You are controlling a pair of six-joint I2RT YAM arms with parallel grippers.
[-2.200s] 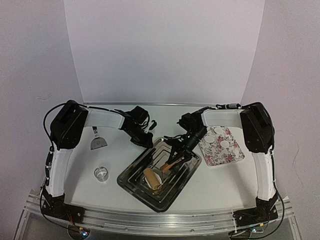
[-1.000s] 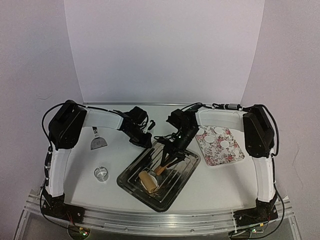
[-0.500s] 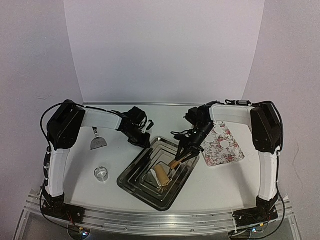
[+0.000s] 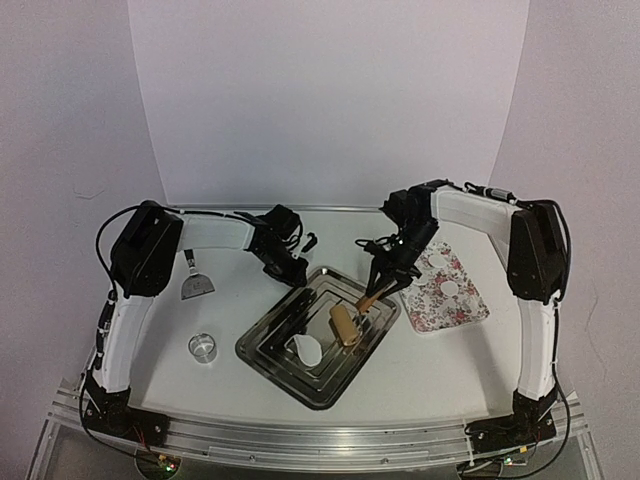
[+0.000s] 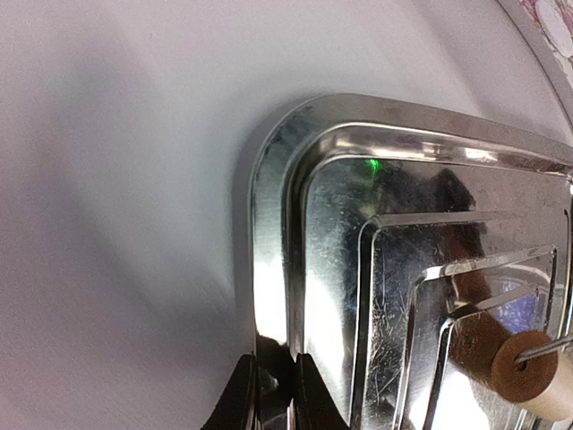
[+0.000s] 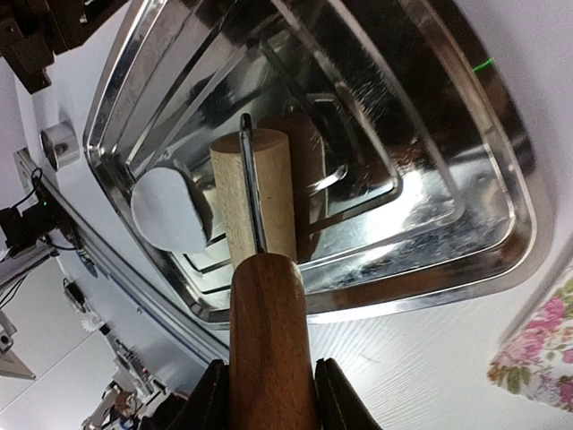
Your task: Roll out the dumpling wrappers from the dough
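A flat white round of dough [image 4: 307, 350] [image 6: 170, 210] lies in the steel tray [image 4: 283, 365] [image 6: 466, 260], near its middle. Just right of the dough rests the wooden roller [image 4: 345, 325] [image 6: 255, 193], whose dark handle [image 6: 269, 313] runs back between the fingers of my right gripper [image 4: 383, 283] [image 6: 269, 367], which is shut on it. At the tray's far left corner my left gripper [image 4: 297, 277] [image 5: 276, 363] is shut on the rim [image 5: 269, 269]. Three white dumpling wrappers [image 4: 437, 262] [image 4: 450, 287] lie on the floral plate [image 4: 425, 310].
A clear ring cutter [image 4: 203, 346] stands on the table left of the tray. Further back on the left lies a metal scraper [image 4: 195, 285]. The floral plate sits right next to the tray's right corner, and its edge [image 6: 546, 349] shows in the right wrist view.
My right gripper has drawn the roller a short way across the tray to just right of its middle, and the flat dough round now shows. The left gripper has kept its hold on the rim.
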